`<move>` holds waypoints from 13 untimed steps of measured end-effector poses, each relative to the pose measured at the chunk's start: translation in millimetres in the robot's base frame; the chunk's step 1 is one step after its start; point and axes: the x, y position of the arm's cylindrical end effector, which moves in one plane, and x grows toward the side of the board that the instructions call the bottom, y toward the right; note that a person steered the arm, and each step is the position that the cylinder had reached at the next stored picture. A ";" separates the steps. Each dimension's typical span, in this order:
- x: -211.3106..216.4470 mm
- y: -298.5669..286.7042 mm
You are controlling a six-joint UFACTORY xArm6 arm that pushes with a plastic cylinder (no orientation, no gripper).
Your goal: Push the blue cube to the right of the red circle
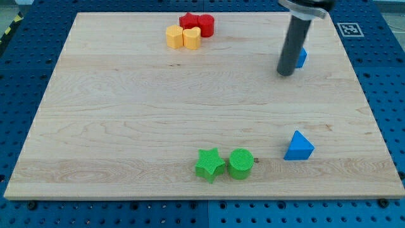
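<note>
Blue cube [302, 57]: sits on the desk [126, 120] toward the view's upper right, mostly hidden behind the rod [292, 44]; only a small blue sliver shows on the rod's right side, so shape is barely legible.

My tip [286, 73]: at the cube's 8 o'clock, just beside it; contact cannot be confirmed. No jaws on this rig, only the bare rod, so there is nothing to stand apart or together.

Red circle [206, 25]: near the view's top edge, at about 10 o'clock from the cube and well apart from it. Touching its left side, a red block [189, 21] of star-like outline.

Two yellow blocks directly below the red pair: one [174, 36] at the left, looks hexagonal; one [192, 37] at the right, lobed like a heart. They touch each other and press against the red ones.

Blue triangular block [298, 146]: at the cube's 6 o'clock, well apart, toward the view's lower right.

Green star [209, 164] and green circle [240, 164]: side by side, near the view's bottom, at 9 o'clock from the triangular block.

Desk rests on a blue perforated base [380, 50].
</note>
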 end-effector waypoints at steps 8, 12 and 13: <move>-43.4 -11.7; -81.6 -43.6; -104.2 -30.3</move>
